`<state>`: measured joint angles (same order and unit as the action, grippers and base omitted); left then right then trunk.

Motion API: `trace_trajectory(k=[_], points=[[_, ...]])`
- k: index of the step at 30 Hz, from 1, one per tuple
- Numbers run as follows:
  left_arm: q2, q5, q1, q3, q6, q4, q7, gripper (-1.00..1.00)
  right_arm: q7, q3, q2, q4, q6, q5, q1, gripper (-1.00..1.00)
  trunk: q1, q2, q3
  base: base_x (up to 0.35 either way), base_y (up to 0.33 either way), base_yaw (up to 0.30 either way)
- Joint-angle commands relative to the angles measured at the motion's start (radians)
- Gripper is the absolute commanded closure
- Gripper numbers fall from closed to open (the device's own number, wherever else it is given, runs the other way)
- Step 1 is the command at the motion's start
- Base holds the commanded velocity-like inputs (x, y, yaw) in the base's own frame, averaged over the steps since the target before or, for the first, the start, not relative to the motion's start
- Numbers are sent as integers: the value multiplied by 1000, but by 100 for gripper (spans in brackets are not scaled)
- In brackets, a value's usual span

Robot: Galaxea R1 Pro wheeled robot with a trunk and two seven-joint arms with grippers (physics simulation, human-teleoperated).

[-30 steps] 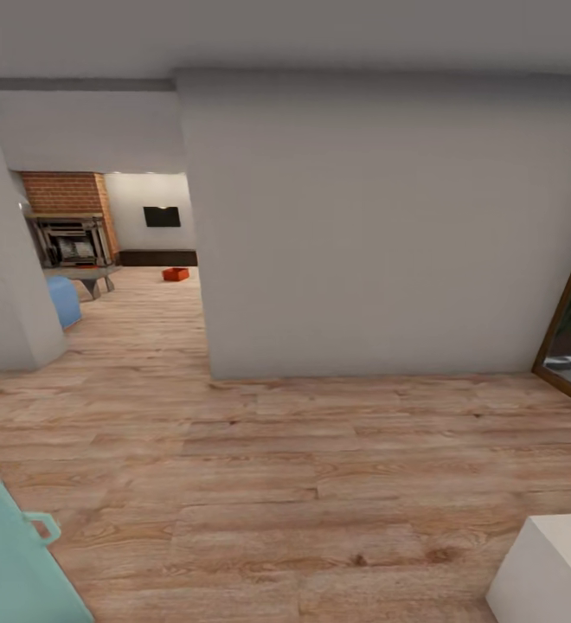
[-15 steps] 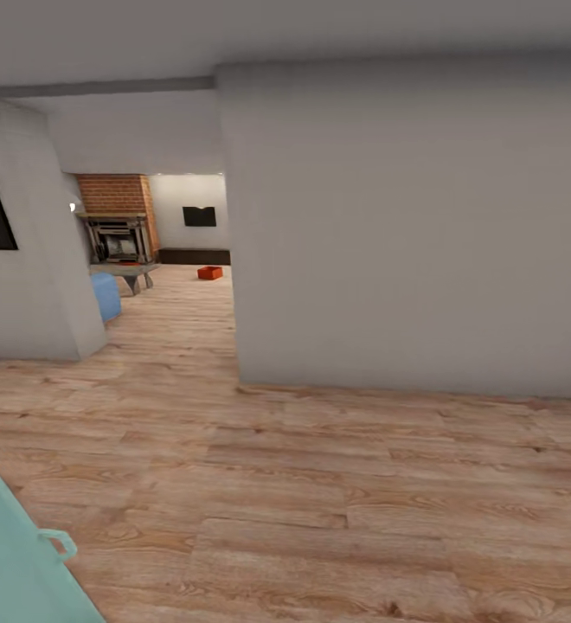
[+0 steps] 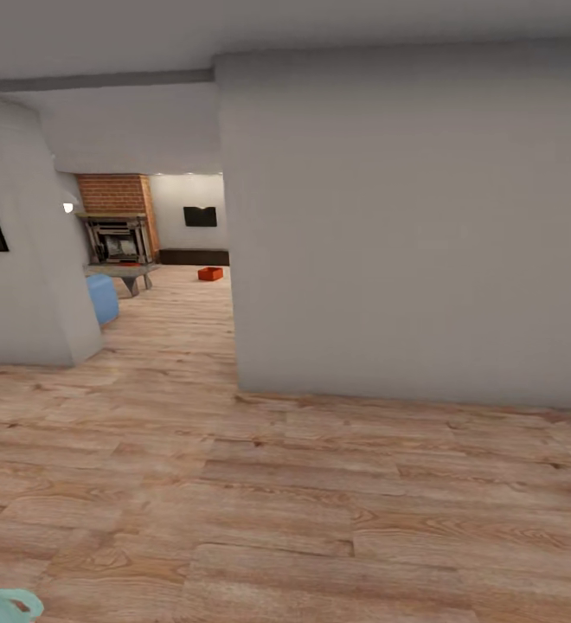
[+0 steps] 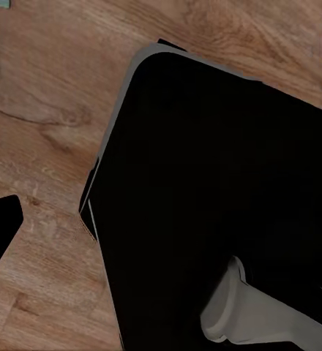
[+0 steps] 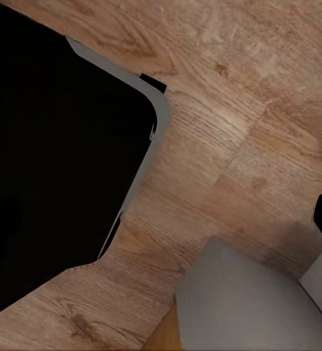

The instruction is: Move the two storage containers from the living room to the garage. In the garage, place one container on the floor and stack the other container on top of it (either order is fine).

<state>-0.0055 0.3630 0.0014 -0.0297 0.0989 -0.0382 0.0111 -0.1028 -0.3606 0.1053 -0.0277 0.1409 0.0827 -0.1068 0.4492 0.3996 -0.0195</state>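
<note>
The grey wall is hiding most of the living room; beyond it, one storage container is showing too small for detail, near the fireplace.

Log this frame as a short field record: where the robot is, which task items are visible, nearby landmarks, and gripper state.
location: hallway on light wood plank floor, facing a grey wall
task item visible: one orange-red storage container, far off on the floor through the opening
landmarks beside it: brick fireplace, blue sofa, dark wall panel
carried load: none seen
grippers: open or shut cannot be told from the wrist views
task stage: container not yet reached
</note>
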Motion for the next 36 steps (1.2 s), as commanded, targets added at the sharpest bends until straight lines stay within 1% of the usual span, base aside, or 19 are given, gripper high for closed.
trace_trajectory(k=[1, 13, 23, 32, 36], points=[[0, 2, 0, -3, 2, 0, 1, -100, -1, 2, 0, -3, 6, 9, -1, -100, 1, 0, 0, 323, 0, 0], [-1, 2, 1, -3, 2, 0, 1, -100, -1, -1, 1, -3, 4, 11, -1, -100, 1, 0, 0, 323, 0, 0], [-1, 2, 0, -3, 2, 0, 1, -100, -1, 0, -8, -3, -5, 10, -1, -100, 1, 0, 0, 323, 0, 0], [-1, 2, 0, -3, 2, 0, 1, -100, -1, 1, -9, -3, -1, 6, -1, -100, 1, 0, 0, 323, 0, 0], [-1, 2, 0, -3, 2, 0, 1, -100, -1, 5, -7, -3, 4, 3, -1, -100, 1, 0, 0, 323, 0, 145]])
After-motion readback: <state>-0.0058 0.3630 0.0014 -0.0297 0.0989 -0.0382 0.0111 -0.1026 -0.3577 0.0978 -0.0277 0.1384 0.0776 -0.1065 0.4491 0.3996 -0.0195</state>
